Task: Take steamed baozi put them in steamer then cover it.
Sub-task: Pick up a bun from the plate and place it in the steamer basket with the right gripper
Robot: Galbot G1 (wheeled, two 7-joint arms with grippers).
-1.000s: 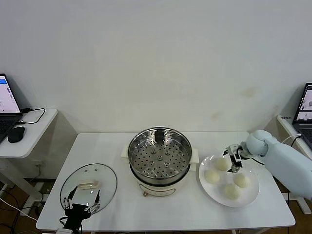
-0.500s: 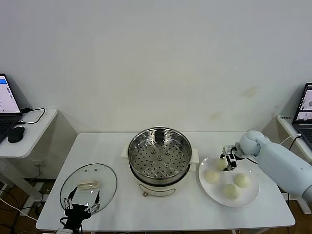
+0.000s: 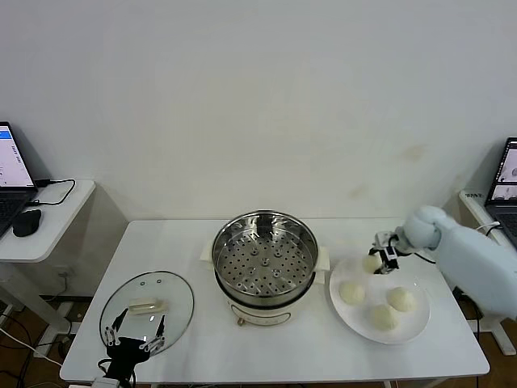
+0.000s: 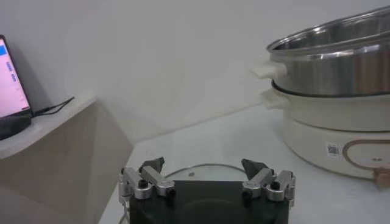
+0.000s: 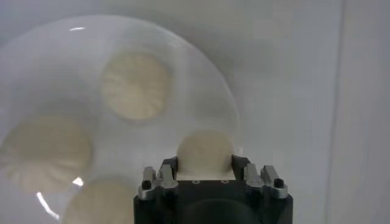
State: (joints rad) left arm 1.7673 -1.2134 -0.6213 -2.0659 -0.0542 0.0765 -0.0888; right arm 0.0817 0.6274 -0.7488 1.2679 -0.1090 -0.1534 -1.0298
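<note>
The steamer (image 3: 265, 257) stands mid-table with its perforated tray bare; it also shows in the left wrist view (image 4: 332, 61). My right gripper (image 3: 380, 260) is shut on one steamed baozi (image 3: 371, 263) and holds it just above the back edge of the white plate (image 3: 416, 325). In the right wrist view that baozi (image 5: 205, 152) sits between the jaws. Three more baozi (image 3: 352, 293) lie on the plate (image 5: 36, 73). My left gripper (image 3: 133, 339) is open and parked over the front edge of the glass lid (image 3: 147, 305).
A side table at the left holds a laptop (image 3: 12, 174) and a mouse (image 3: 26, 222). Another laptop (image 3: 502, 182) stands on a table at the right. The wall is close behind the table.
My right gripper closed on the back baozi and lifted it slightly off the plate. The left arm has not moved.
</note>
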